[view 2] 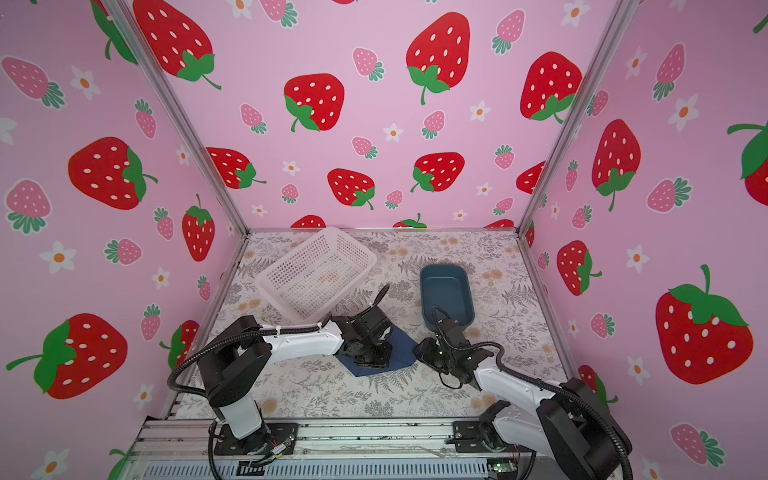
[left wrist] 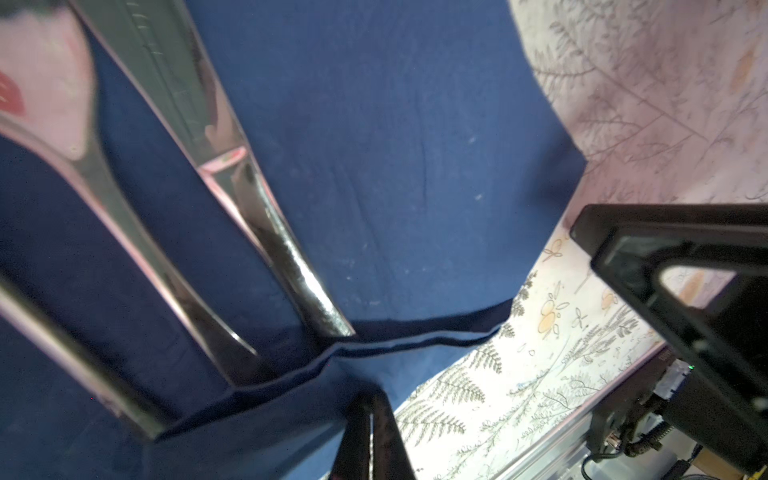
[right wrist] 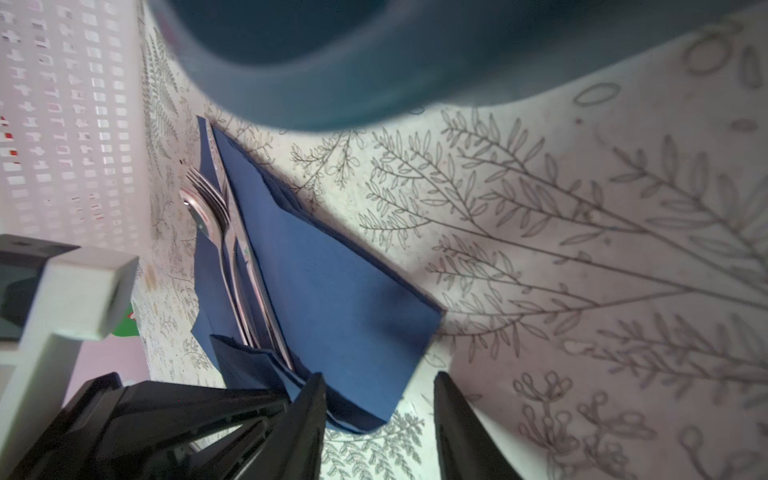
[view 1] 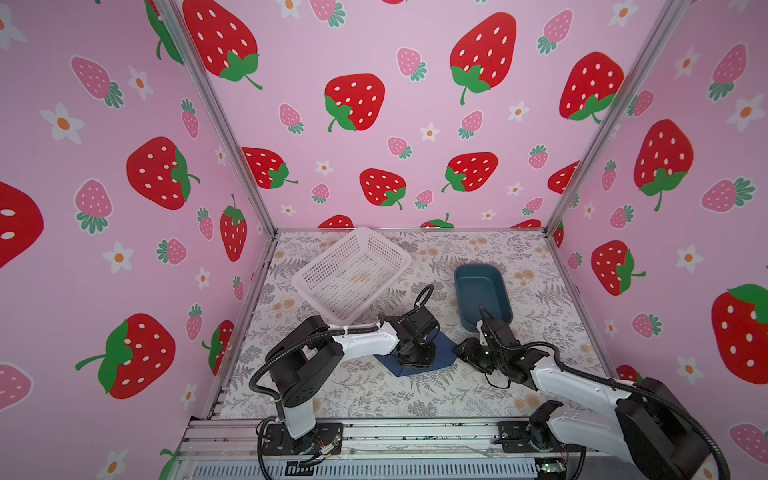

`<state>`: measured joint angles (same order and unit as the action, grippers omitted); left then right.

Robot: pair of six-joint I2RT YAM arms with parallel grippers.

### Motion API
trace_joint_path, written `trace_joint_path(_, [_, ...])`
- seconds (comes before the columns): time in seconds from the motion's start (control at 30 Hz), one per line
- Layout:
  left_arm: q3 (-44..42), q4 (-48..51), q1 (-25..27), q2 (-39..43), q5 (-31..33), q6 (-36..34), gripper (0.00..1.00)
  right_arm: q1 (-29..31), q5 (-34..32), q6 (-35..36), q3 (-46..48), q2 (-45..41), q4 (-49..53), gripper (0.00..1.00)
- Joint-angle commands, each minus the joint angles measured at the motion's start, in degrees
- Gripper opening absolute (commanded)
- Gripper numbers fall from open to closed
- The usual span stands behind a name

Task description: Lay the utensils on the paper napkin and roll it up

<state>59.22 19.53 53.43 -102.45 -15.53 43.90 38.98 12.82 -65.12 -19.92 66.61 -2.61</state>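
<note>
Right wrist view, utensils (right wrist: pixel 232 257) parallel on napkin (right wrist: pixel 332 299), handles toward right fingers (right wrist: pixel 457 436)

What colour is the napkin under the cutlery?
The napkin is navy blue, clearest in left wrist view.

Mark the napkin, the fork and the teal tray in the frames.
napkin (right wrist: pixel 332 299): right wrist view, middle of the folded-over flap.
fork (right wrist: pixel 205 187): right wrist view, on the tines.
teal tray (view 1: pixel 480 291): a top view, bare inside floor.

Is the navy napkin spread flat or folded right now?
Folded, not rolled: the paper napkin has flaps turned over the utensils, whose heads show.
</note>
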Motion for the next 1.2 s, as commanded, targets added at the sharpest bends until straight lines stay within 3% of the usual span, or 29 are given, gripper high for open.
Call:
trace_joint_path(0.0, [1.4,1.4,0.3,0.5,0.8,0.0,0.08,-0.2,0.5,-0.8,-0.7,1.5,0.0,0.45])
trace_joint_path(0.13, [1.4,1.5,0.3,0.6,0.8,0.0,0.08,-0.3,-1.7,-2.7,1.4,2.2,-0.7,0.46])
trace_joint_path(0.3, [1.4,1.7,0.3,0.6,1.0,-0.3,0.08,0.0,2.3,-2.7,2.1,5.1,-6.2,0.46])
trace_joint_path(0.6, [1.4,1.8,0.3,0.9,1.1,-0.3,0.08,1.0,-6.0,3.5,-3.9,3.7,5.7,0.46])
trace_joint_path(0.87, [1.4,2.0,0.3,1.1,1.2,-0.5,0.08,-7.2,-6.8,11.1,-8.6,4.4,6.8,0.47])
trace_joint_path(1.17, [1.0,1.7,0.3,1.2,1.2,-0.3,0.08,-18.9,-5.9,17.2,-15.6,8.0,5.3,0.41])
